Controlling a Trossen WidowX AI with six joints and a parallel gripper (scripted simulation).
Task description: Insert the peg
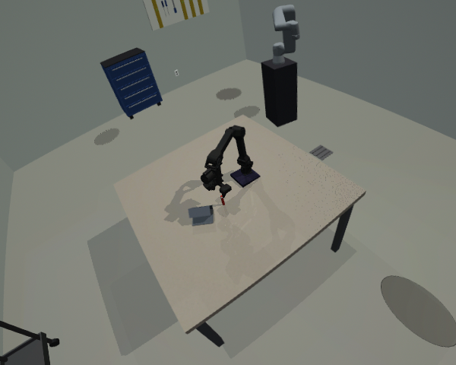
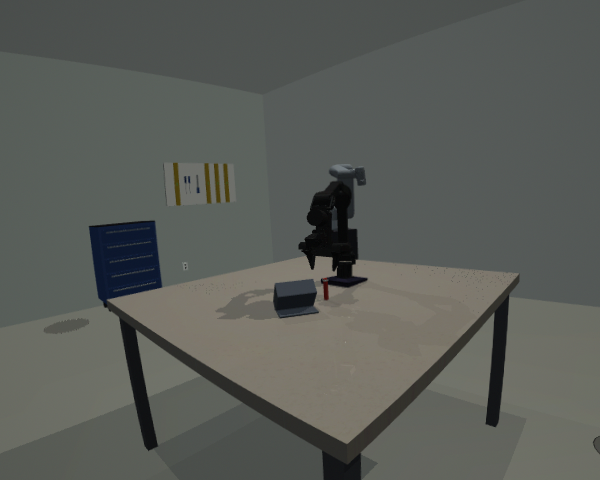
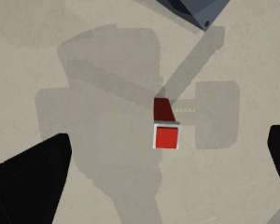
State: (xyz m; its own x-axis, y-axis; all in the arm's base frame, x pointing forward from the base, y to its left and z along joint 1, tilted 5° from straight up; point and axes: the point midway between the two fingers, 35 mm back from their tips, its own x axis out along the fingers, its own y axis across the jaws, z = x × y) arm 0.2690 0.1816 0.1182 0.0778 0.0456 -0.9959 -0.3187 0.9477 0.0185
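The red peg [image 1: 223, 201] [image 2: 325, 289] [image 3: 166, 137] stands upright on the table. Its top is square with a pale rim, nearly squared up with the wrist view. The blue-grey sloped panel [image 1: 200, 212] [image 2: 295, 287] stands beside it. Only a corner of the panel [image 3: 203, 11] shows at the top of the wrist view, and I cannot make out its hole in any view. My gripper [image 2: 323, 269] [image 3: 173, 140] is wide open and empty, pointing down above the peg. In the wrist view the peg appears between the two fingers, roughly midway, touching neither.
The arm's dark base plate [image 1: 245, 177] [image 2: 344, 281] sits on the table [image 1: 161, 188] [image 2: 238, 330] behind the peg. Shadows of the arm fall around the peg and panel. A blue drawer cabinet [image 1: 133, 83] [image 2: 127, 258] and a second robot on a black pedestal [image 1: 279, 92] stand beyond the table.
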